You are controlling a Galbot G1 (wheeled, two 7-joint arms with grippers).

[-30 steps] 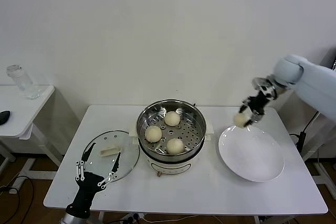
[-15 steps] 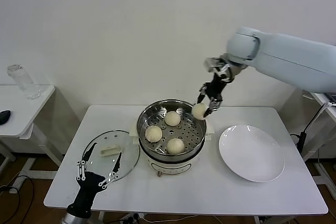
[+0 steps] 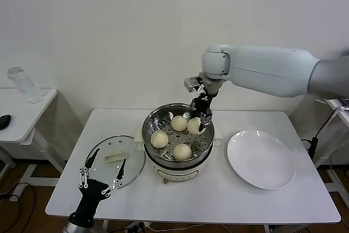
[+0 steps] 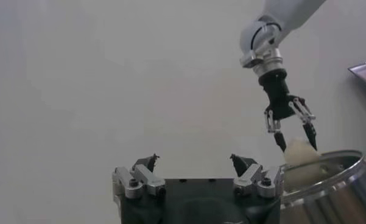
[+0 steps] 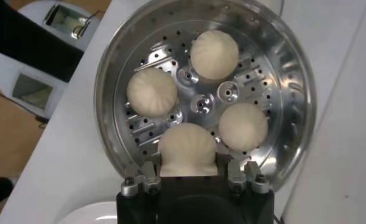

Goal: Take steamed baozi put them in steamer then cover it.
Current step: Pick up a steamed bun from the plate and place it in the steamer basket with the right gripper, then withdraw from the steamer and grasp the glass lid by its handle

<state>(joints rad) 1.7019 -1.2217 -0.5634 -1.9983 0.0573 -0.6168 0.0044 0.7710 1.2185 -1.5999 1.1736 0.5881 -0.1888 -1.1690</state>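
Note:
The steamer (image 3: 163, 111) stands mid-table with three steamed baozi (image 3: 179, 123) (image 3: 159, 138) (image 3: 182, 151) on its perforated floor. My right gripper (image 3: 199, 124) reaches down inside its right rim, shut on another baozi (image 3: 194, 125). In the right wrist view that baozi (image 5: 187, 149) sits between the fingers of the right gripper (image 5: 190, 163), low over the steamer (image 5: 292, 109), beside the other three (image 5: 214, 53) (image 5: 151, 91) (image 5: 243, 125). The cover (image 3: 131, 162) lies flat left of the steamer. My left gripper (image 3: 109, 156) hangs open at the table's front left, also open in its own view (image 4: 193, 159).
A flat white plate (image 3: 262, 159) lies bare right of the steamer. The white table (image 3: 218, 200) has free surface in front. A side table at far left holds a glass jar (image 3: 23, 84) and a dark object (image 3: 3, 121).
My right gripper has carried the baozi from above the plate leftwards and down into the steamer. The left arm has not moved.

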